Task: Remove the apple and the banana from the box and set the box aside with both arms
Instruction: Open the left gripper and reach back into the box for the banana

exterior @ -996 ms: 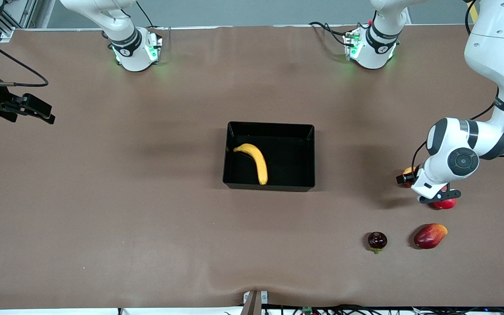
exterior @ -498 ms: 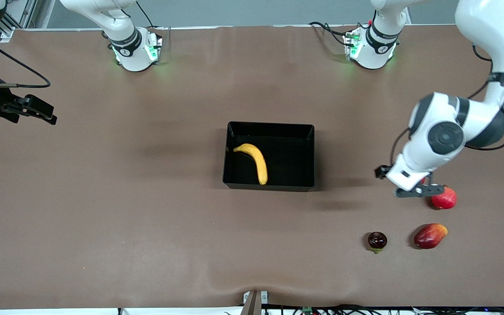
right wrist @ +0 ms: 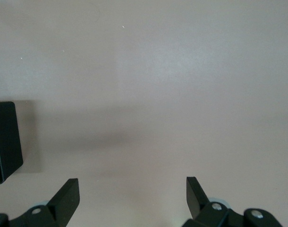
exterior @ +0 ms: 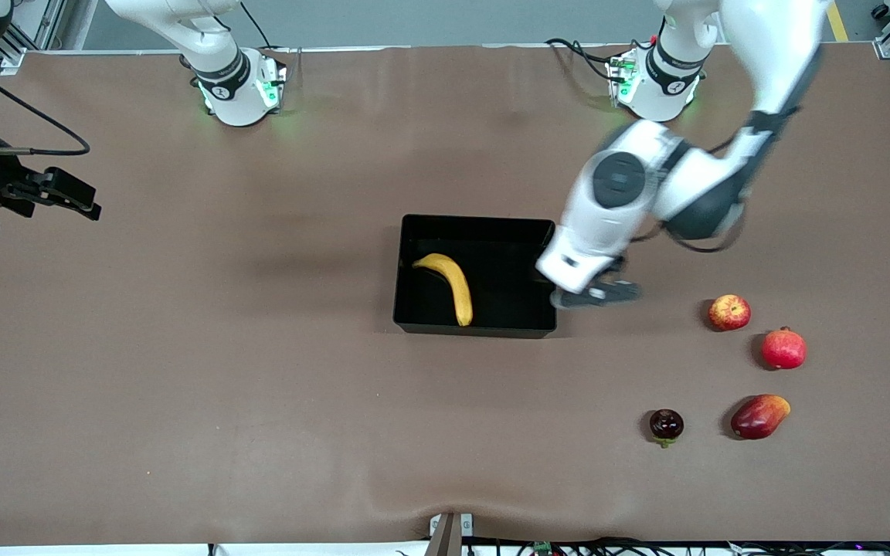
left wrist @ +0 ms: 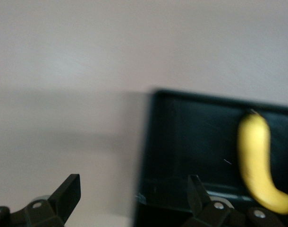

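the apple (exterior: 728,313) is out on the table (exterior: 182,386), at 3 o'clock of the box (exterior: 414,324). the banana (exterior: 449,284) remains inside. the left tool (exterior: 596,293), fingers apart and empty, is over the box's 3 o'clock wall; a descent onto the banana is judged next. the right tool (exterior: 66,197) waits, fingers apart.

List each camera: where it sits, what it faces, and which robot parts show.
Front view: high across the table, facing both bases; shows the left arm over the box, banana inside, apple on the table.
Left wrist view: on the left arm, over the box's edge; open left tool shows.
Right wrist view: on the waiting right arm, over bare table; open right tool shows.
Shared: all three see the box.
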Controlling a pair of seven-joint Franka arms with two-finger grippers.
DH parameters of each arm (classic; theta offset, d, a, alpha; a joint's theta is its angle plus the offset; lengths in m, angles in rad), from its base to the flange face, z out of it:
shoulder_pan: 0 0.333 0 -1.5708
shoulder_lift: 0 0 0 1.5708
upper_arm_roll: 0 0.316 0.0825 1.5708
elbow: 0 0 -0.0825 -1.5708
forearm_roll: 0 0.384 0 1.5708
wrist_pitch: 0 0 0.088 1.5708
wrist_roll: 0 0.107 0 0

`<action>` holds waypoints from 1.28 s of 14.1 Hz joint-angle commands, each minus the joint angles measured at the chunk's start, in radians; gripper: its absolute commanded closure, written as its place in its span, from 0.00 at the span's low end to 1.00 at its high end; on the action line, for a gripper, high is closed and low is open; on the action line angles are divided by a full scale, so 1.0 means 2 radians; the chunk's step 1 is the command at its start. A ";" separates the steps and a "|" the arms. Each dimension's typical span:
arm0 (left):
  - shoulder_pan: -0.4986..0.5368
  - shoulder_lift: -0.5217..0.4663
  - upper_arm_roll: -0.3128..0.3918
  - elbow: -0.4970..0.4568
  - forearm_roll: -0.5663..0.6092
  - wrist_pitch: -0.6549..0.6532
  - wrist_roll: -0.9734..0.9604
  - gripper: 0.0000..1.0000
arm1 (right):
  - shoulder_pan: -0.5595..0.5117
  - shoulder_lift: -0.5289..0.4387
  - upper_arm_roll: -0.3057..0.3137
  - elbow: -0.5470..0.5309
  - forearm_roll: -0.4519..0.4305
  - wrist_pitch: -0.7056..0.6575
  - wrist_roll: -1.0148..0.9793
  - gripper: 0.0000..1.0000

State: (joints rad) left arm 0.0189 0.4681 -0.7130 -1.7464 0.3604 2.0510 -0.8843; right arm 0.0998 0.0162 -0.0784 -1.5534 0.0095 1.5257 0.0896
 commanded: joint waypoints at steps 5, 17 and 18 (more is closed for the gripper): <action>-0.170 0.144 0.053 0.137 0.039 -0.003 -0.123 0.00 | 0.007 0.005 -0.003 0.008 -0.001 -0.003 0.004 0.00; -0.241 0.235 0.132 0.146 0.036 0.152 -0.159 0.29 | 0.007 0.007 -0.003 0.008 -0.001 -0.001 0.004 0.00; -0.241 0.235 0.132 0.146 0.035 0.152 -0.159 0.45 | 0.007 0.007 -0.003 0.008 -0.001 -0.001 0.004 0.00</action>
State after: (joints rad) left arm -0.4386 0.9230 -0.4711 -1.4830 0.4123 2.3363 -1.1732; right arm 0.1022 0.0228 -0.0773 -1.5534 0.0096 1.5263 0.0896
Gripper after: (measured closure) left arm 0.110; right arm 0.000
